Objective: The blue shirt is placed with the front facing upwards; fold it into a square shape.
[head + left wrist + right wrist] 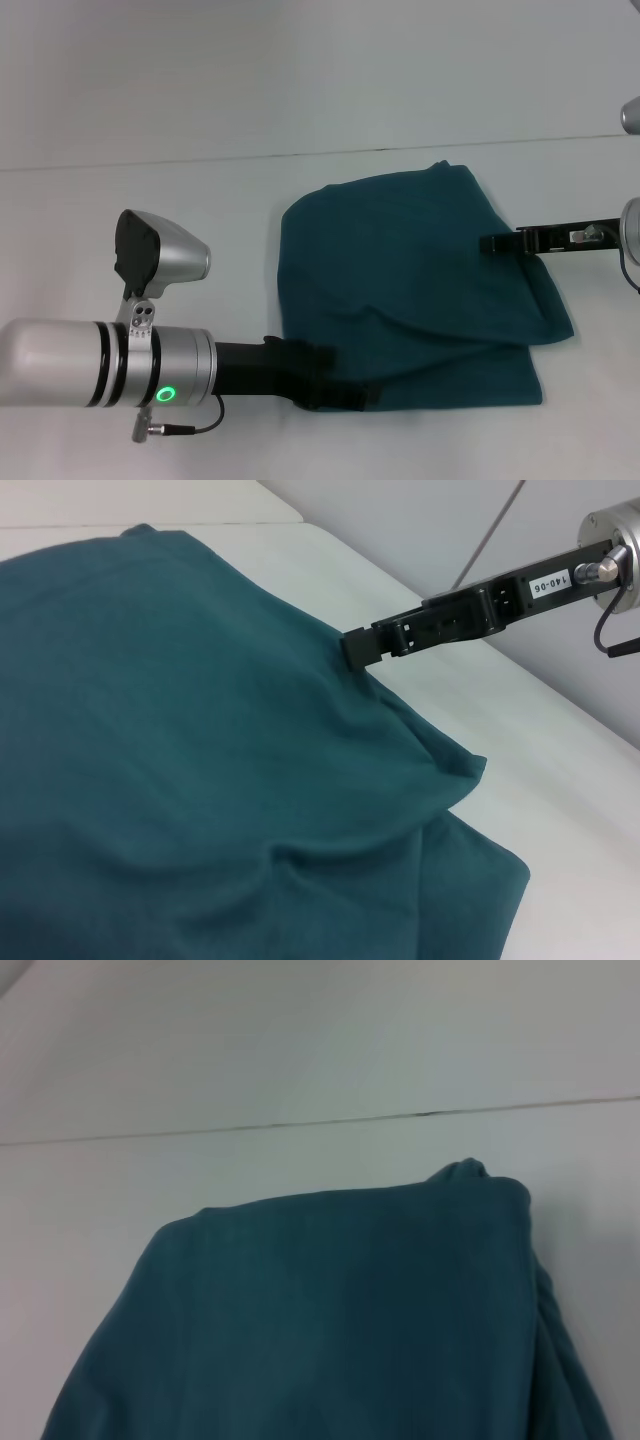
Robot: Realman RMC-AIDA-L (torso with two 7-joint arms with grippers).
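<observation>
The blue shirt (pixel 420 290) lies on the white table (pixel 150 130), right of centre, already folded into a thick, roughly square bundle with plain teal fabric on top; its near-right layers splay slightly and do not line up.

The left gripper (pixel 335 375) reaches in from the near left and meets the bundle's near-left edge; it is open and does not pinch the fabric. The right gripper (pixel 490 242) comes in from the right with its tip touching the shirt's upper right flank, where the cloth dimples; the left wrist view shows that tip (pixel 357 646) against the fabric, but not whether it is clamped.

Judged step: a late fold or final squaring. The next move likely calls for evening the loose near-right corner and flattening the stack.

Writing: a white tag on the right arm's finger link reads "140-06" (pixel 545 582). No printing shows on the shirt.
</observation>
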